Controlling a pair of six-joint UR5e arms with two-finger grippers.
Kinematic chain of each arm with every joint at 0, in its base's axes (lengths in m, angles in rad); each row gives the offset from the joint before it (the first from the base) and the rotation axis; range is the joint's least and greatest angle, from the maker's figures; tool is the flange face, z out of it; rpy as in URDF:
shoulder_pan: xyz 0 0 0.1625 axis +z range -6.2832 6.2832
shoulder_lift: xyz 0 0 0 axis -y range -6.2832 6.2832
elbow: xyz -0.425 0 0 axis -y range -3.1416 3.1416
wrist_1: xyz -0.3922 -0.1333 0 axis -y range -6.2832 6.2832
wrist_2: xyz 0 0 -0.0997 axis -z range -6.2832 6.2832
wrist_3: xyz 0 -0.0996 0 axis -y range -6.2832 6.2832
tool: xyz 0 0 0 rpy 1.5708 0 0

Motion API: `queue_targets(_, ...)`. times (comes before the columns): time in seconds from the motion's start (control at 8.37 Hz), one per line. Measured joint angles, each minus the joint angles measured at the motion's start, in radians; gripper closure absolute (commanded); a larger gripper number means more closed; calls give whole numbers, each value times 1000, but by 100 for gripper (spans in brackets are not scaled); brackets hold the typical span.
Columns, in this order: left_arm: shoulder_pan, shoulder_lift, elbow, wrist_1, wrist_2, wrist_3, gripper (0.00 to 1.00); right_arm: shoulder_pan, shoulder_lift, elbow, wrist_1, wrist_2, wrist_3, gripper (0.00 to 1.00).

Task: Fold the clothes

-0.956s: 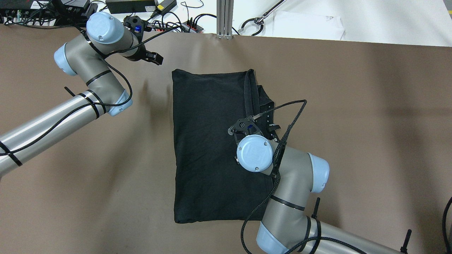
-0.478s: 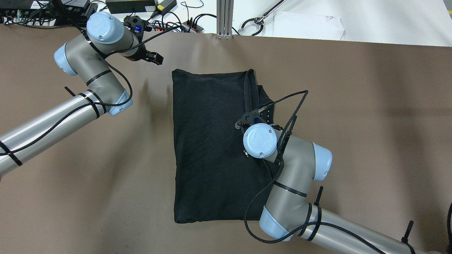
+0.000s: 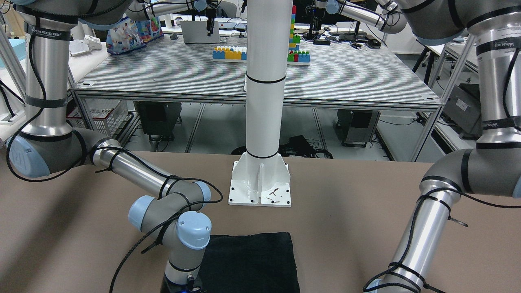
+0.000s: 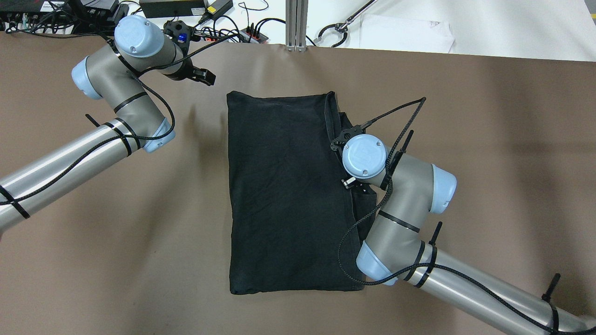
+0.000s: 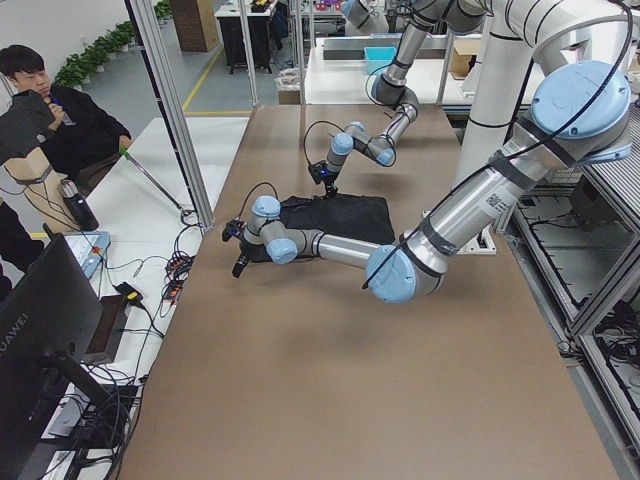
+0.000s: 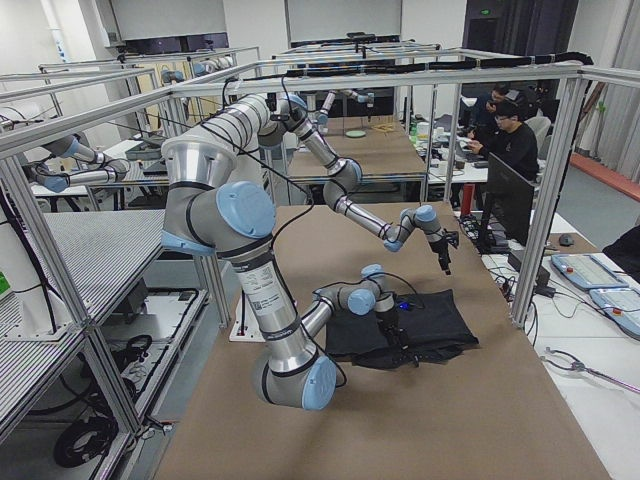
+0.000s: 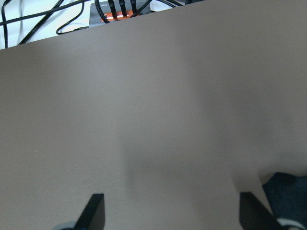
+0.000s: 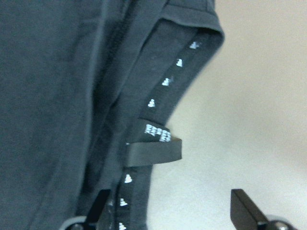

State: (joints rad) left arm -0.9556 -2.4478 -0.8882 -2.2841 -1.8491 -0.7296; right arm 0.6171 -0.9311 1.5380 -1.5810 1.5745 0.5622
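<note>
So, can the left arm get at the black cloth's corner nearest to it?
Probably yes: the left gripper hangs open beside that corner of the cloth, only bare table between them; the right gripper is at the opposite edge.

Probably a robotics lab: rows of brown tabletops [image 5: 300,400] under aluminium frames [image 6: 400,75], more robot arms [image 3: 366,15] at far benches, a monitor [image 5: 40,330], people [image 6: 515,145] seated at desks.

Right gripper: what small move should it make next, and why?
Probably lower and close on the edge of the black cloth. The right gripper is open in its wrist view: one finger over the cloth, the other over bare table, the collar band lying between them.
</note>
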Motion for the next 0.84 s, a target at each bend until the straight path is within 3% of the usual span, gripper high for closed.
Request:
queue_targets(0.24, 0, 0, 0, 0, -1, 1, 0, 30, -10, -7, 8, 28, -16, 9)
queue_targets(0.48, 0, -1, 0, 0, -3, 1, 0, 59, 75, -37, 10, 79, 11, 7)
queue_targets(0.84, -1, -3, 0, 0, -6, 2, 0, 68, 237, -242, 95, 93, 108, 7)
